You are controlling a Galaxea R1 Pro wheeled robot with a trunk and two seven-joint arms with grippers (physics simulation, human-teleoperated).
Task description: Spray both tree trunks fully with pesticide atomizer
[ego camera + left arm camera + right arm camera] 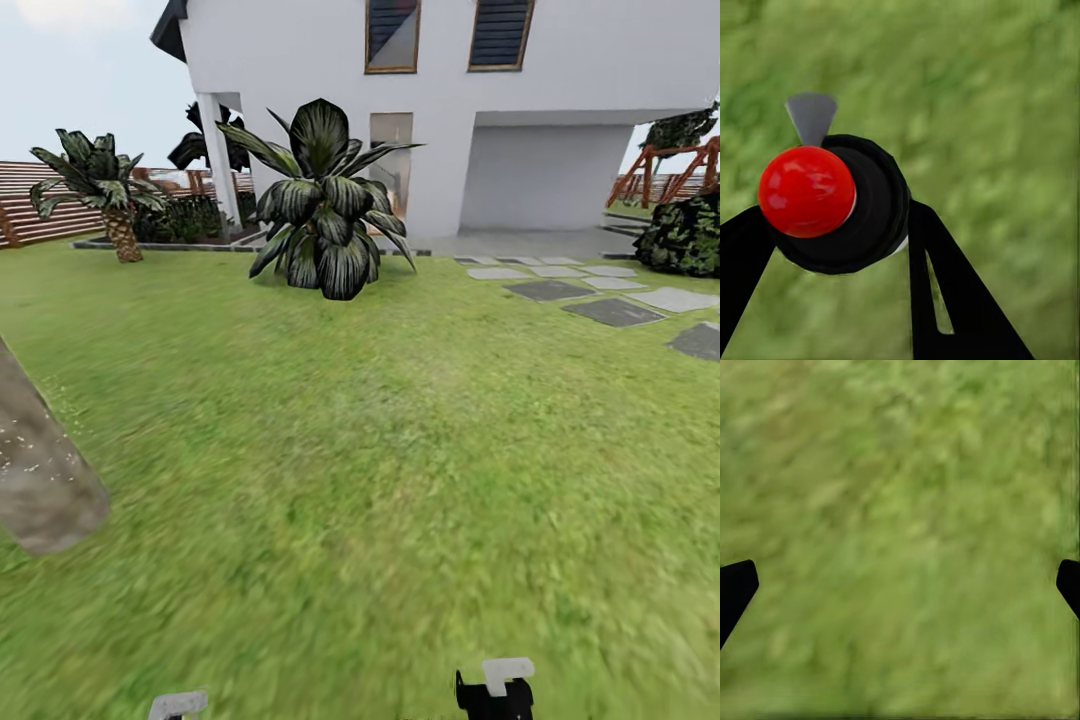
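Left wrist view shows the left gripper [832,225] with black fingers closed around the small dark pesticide atomizer [840,202] with red cap, while the mottled grey-brown tree trunk [40,470] stands near, ahead-left, and the right gripper [900,577] is wide open, empty.

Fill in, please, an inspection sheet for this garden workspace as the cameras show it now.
Surface: green lawn, fairly even.
Job's things: pesticide atomizer held between the left jaws; one mottled tree trunk at the head view's left edge.
Clutter: nothing seen.
Grippers: left gripper shut on the atomizer; right gripper open, over grass.
Cables: nothing seen.
Surroundings: white house, short palm, broad-leaved plant, stepping stones, slat fence.
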